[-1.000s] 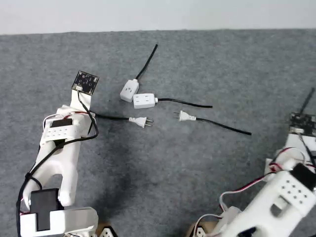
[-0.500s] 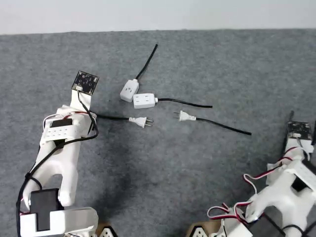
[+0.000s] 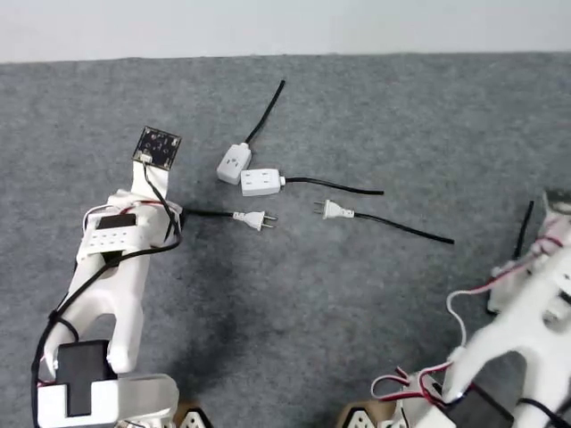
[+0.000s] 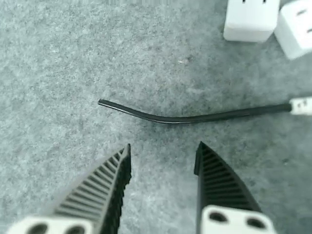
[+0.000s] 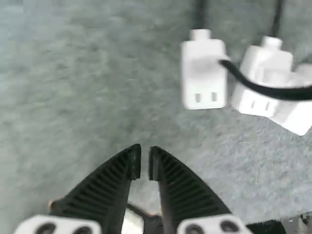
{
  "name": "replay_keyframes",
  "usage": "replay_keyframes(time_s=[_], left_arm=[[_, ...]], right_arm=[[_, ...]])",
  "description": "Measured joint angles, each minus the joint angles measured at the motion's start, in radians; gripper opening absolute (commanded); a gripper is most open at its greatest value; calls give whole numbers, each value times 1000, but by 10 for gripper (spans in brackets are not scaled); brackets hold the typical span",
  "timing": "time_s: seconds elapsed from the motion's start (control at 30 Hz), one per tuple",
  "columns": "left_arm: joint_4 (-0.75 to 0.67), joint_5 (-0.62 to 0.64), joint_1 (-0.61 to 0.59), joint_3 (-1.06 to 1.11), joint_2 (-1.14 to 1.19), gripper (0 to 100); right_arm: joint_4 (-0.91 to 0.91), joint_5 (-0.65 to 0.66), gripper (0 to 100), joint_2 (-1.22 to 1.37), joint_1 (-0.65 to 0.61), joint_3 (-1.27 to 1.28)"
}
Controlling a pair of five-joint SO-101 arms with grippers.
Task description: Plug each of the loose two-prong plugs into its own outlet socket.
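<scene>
Left claw (image 4: 164, 146) gapes wide, empty; cord (image 4: 195, 119) lies crosswise just ahead, plug (image 4: 301, 105) at its end. Right claw (image 5: 144, 148) pinched closed, empty.

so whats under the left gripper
The black cord of a plug lies on the grey mat just beyond the open left gripper, nothing between its fingers. The fingers cover whatever mat lies directly beneath them.

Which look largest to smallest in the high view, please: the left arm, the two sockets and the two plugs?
1. The left arm, by far.
2. The far socket and near socket, too alike to rank.
3. The left plug and right plug, also alike, smallest.
</scene>
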Motion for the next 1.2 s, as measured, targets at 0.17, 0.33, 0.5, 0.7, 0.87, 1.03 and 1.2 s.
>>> replay_keyframes(time_s=[0.17, 0.33, 0.5, 0.7, 0.87, 1.03, 1.2], left_arm=[[43, 29, 20, -60, 15, 234], [169, -60, 92, -216, 86, 293], [238, -157, 221, -373, 192, 299], [239, -196, 351, -586, 394, 300], [239, -230, 414, -776, 548, 301], [295, -339, 420, -914, 651, 301], [407, -404, 407, -1089, 756, 299]], right_arm=[[132, -63, 9, -2, -144, -58], [44, -161, 9, -3, -396, 72], [-362, -361, 9, -3, -624, 379], [-689, -292, 9, -8, -644, 563], [-704, -241, 9, -8, -646, 572], [-704, -224, 8, -2, -644, 572], [-704, -207, 8, 0, -651, 572]])
